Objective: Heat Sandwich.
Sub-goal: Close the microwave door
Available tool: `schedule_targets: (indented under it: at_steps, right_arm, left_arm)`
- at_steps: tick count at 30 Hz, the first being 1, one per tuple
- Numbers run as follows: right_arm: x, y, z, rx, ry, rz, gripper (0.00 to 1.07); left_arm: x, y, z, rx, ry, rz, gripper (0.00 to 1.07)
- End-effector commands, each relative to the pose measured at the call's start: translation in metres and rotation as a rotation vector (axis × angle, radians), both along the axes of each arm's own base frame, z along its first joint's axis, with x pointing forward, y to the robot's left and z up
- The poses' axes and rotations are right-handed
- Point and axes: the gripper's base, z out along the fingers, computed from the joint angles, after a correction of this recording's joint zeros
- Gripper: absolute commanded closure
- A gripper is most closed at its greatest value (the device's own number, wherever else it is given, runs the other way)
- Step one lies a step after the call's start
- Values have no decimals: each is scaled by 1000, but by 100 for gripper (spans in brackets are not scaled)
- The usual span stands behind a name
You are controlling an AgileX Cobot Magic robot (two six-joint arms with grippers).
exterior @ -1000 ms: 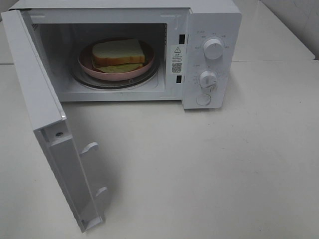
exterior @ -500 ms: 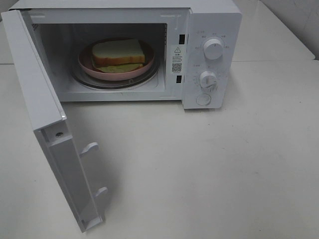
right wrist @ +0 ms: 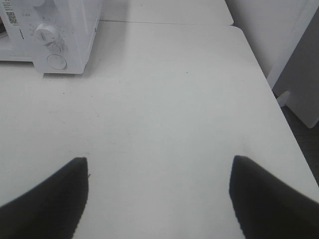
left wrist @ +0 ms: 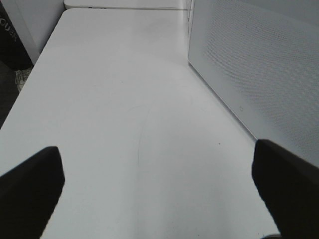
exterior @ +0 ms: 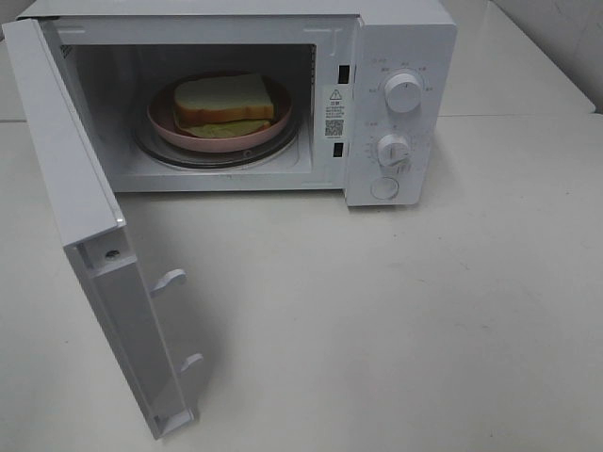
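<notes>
You had the sandwich (exterior: 224, 102) on its pink plate (exterior: 158, 121) inside the microwave (exterior: 415, 42), whose swung-out door (left wrist: 259, 69) stood just beside your left pincer (left wrist: 157, 172), nearer than the right pincer (right wrist: 159, 174), both gaping wide and empty.

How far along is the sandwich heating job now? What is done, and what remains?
Done: the sandwich lies on its pink plate inside the microwave. In hand: nothing; both arms' jaws are open and empty. Remaining: the door is open and needs closing, then likely a knob must be turned.
</notes>
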Motion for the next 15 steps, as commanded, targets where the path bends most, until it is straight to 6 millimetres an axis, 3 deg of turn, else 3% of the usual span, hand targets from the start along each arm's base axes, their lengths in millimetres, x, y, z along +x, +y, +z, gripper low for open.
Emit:
schedule_targets:
  at_steps: [1,15]
  right_arm:
    - [-3,0,0,3,-30,-5,32]
    - [-3,0,0,3,-30,-5,32]
  left_arm:
    - [-2,0,1,-1,-29,-5,9]
    - [-1,0,1,-1,-19,-5,9]
